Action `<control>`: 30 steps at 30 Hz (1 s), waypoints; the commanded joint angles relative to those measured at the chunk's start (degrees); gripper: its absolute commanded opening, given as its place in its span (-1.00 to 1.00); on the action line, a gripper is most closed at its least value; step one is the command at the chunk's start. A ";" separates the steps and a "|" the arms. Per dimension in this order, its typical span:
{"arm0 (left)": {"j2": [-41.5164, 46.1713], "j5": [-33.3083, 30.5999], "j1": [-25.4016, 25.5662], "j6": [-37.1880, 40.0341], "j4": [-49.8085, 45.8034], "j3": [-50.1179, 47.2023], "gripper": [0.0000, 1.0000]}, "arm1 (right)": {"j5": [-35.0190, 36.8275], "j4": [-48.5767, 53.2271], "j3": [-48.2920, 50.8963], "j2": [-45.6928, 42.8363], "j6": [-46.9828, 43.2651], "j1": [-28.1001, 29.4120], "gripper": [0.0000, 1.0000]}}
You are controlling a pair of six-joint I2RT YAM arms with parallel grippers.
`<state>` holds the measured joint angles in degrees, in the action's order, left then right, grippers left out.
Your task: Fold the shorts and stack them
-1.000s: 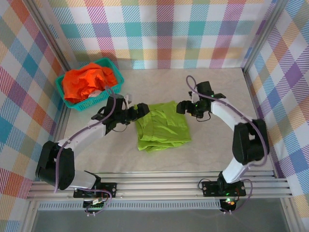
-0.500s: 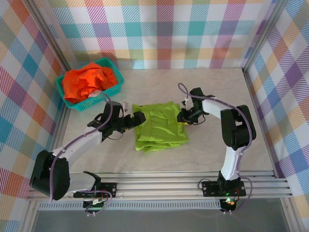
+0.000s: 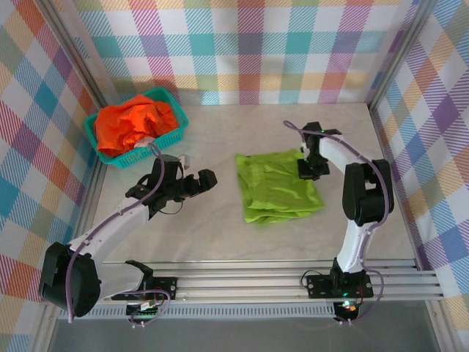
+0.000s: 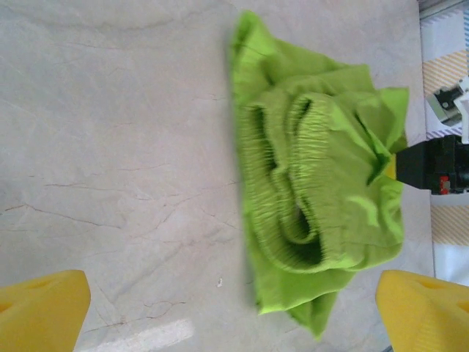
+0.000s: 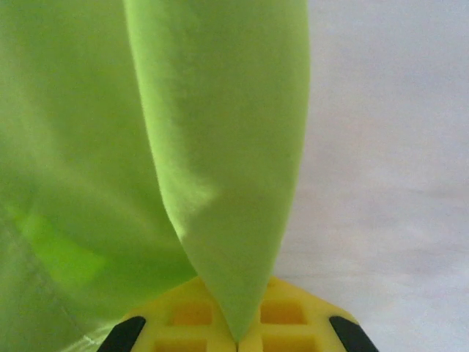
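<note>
Two pairs on show: orange shorts [image 3: 132, 123] heaped in the teal basket [image 3: 94, 143] at far left, green shorts [image 3: 278, 189] loose on the bench [image 3: 220, 235] right of centre. Left end effector [image 3: 207, 178] hangs wide open, holding nothing. It is well apart from the green shorts, which lie to its right across bare bench. Green shorts are crumpled and part folded. The gathered waist is doubled over along their left side, running roughly far-to-near, with thinner leg cloth trailing right. Right end effector [image 3: 308, 170] sits at their far right edge, clamped on a fold of the cloth; the wrist view has it pinched between the yellow pads [image 5: 293, 297]. Right arm is nearer, so I'd judge the coming move is its pull.
</note>
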<state>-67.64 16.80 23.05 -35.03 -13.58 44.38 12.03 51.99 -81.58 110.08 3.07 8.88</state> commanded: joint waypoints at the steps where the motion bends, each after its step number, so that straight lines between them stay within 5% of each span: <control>1: 1.96 -1.32 -0.54 1.44 -1.81 -0.61 1.00 | 17.18 5.19 -1.13 -1.16 -6.73 -3.13 -1.00; 10: 3.66 -2.10 -1.42 2.08 -4.24 -0.84 1.00 | 34.20 -4.30 1.54 -1.66 -18.91 -10.83 -1.00; 16: 4.49 -4.29 -2.30 2.57 -7.31 0.97 1.00 | 36.24 -3.56 -0.70 -2.59 -17.19 -16.53 -0.69; 17: 4.83 -5.21 -2.47 2.70 -8.41 1.56 1.00 | 36.64 -3.56 -1.12 -3.24 -16.63 -17.26 -0.60; 20: 5.70 -8.91 -2.99 2.77 -12.19 3.90 1.00 | 36.59 -1.66 -3.02 -5.01 -13.02 -17.77 0.46; 21: 5.98 -10.50 -3.09 2.73 -13.49 4.94 1.00 | 36.51 -0.36 -4.03 -5.54 -11.13 -17.72 0.64; 24: 5.84 -14.71 -4.11 3.72 -17.43 9.36 1.00 | 29.17 3.79 -6.24 -9.54 -4.39 -16.89 0.82; 30: -1.45 -21.83 -11.65 8.59 -26.44 23.96 1.00 | 1.08 -3.02 2.18 -25.11 0.39 -9.09 0.99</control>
<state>-65.60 0.62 15.27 -30.26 -34.22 62.74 29.98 50.70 -83.07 91.09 -1.65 -3.31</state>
